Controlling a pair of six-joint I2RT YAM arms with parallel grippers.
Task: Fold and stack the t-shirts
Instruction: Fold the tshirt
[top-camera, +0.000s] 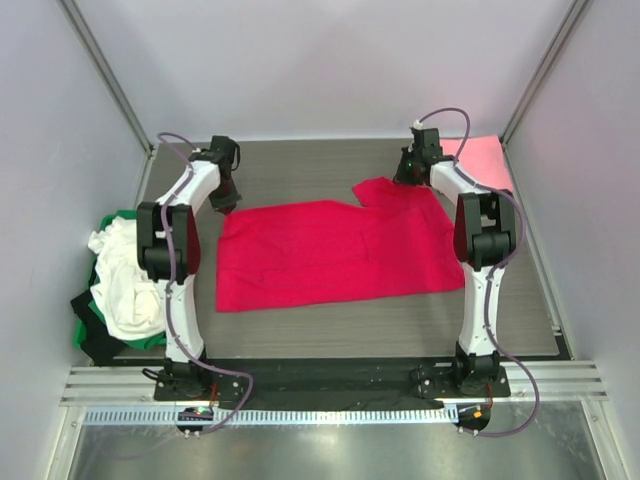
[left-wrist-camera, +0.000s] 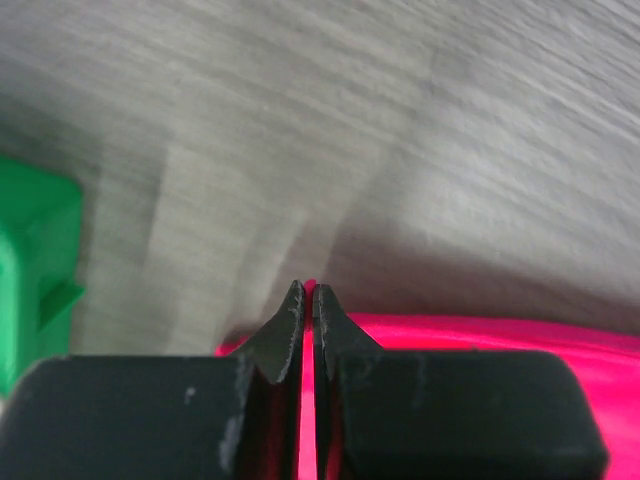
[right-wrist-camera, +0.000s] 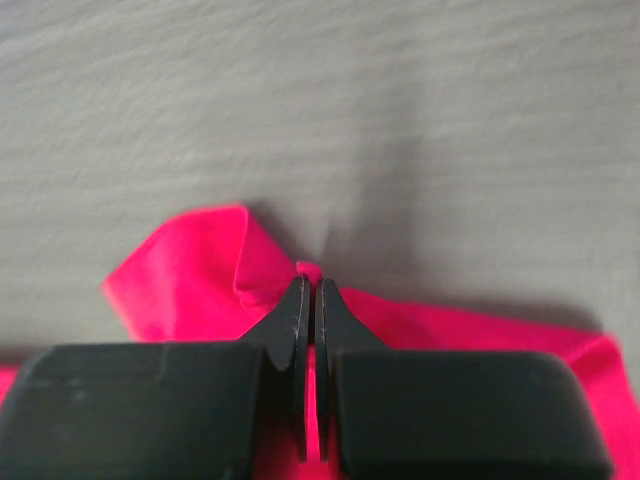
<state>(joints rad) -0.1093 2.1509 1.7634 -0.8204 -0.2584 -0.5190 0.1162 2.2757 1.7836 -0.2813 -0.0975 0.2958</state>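
Note:
A large crimson-red t-shirt (top-camera: 330, 255) lies spread across the middle of the table. My left gripper (top-camera: 226, 203) is shut on its far left corner; red cloth (left-wrist-camera: 480, 335) shows pinched between the fingers (left-wrist-camera: 308, 292). My right gripper (top-camera: 410, 175) is shut on the shirt's far right edge near a folded-up sleeve (right-wrist-camera: 190, 275), with cloth between the jaws (right-wrist-camera: 308, 283). A light pink shirt (top-camera: 482, 160) lies at the far right corner. A white shirt (top-camera: 122, 275) hangs over the crate at the left.
A green plastic crate (top-camera: 95, 325) with dark cloth stands at the left table edge; its corner shows in the left wrist view (left-wrist-camera: 35, 270). Grey walls enclose the table on three sides. A metal rail (top-camera: 330, 385) runs along the near edge.

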